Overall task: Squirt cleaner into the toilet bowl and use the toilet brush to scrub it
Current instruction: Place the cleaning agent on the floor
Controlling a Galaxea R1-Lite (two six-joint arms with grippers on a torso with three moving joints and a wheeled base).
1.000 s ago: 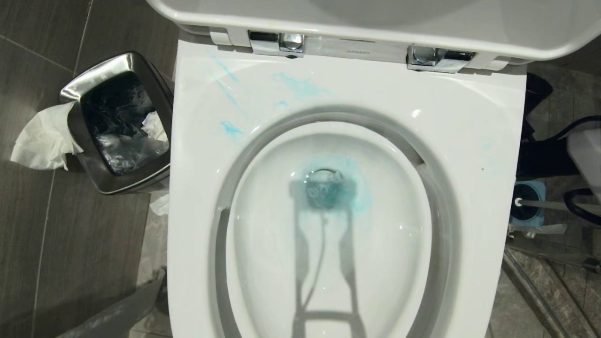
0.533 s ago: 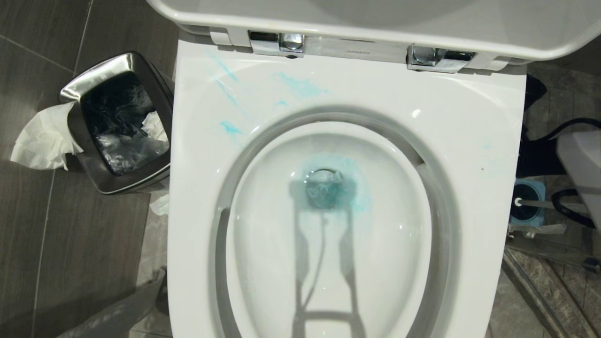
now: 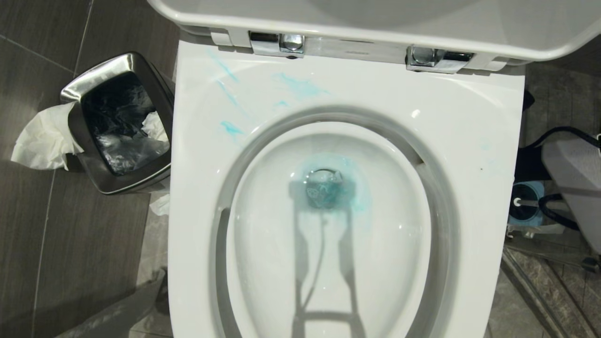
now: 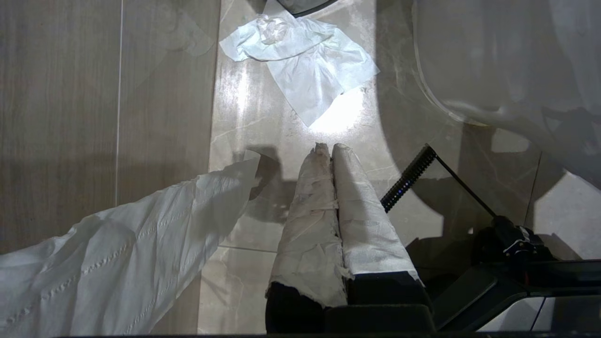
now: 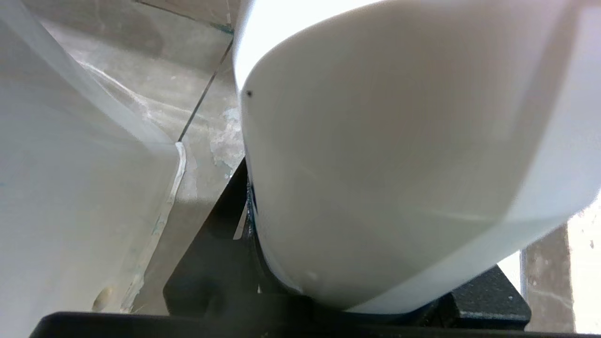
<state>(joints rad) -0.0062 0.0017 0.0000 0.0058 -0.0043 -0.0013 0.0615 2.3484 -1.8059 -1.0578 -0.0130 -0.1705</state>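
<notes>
The biggest thing before you is the glossy white ceramic toilet bowl (image 3: 469,141), which fills most of the head view. Its white lid (image 3: 328,23) is raised at the back on two chrome hinges. The turquoise-blue cleaner (image 3: 300,87) lies in thin streaks and smears on the back left of the broad rim. It also tints the water pale blue around the small round drain hole (image 3: 324,188).

To the left of the bowl on the dark floor tiles stands a square steel waste bin (image 3: 84,84). White tissue (image 3: 40,141) hangs over its outer edge.

At the right edge of the head view a pale grey-white bulk (image 3: 573,183) reaches in low beside the bowl. You cannot tell from there whether it is arm or load. In the right wrist view, your right gripper (image 5: 347,281) has its black fingers (image 5: 211,244) about half apart. A large smooth white rounded container (image 5: 399,141) fills the gap between them, seated against the palm and gripped.

Just beside that bulk, on the floor to the right of the bowl, the toilet brush (image 3: 518,202) sits in its square blue holder (image 3: 526,213). Only the rounded white handle tip shows clearly, and nothing is touching it.

Your left gripper (image 4: 328,149) is down over the pale floor tiles beside the bowl's outer wall. Its white-wrapped fingers (image 4: 361,211) are pressed together with nothing between them. A crumpled white tissue (image 4: 305,56) lies on the floor just beyond the tips.
</notes>
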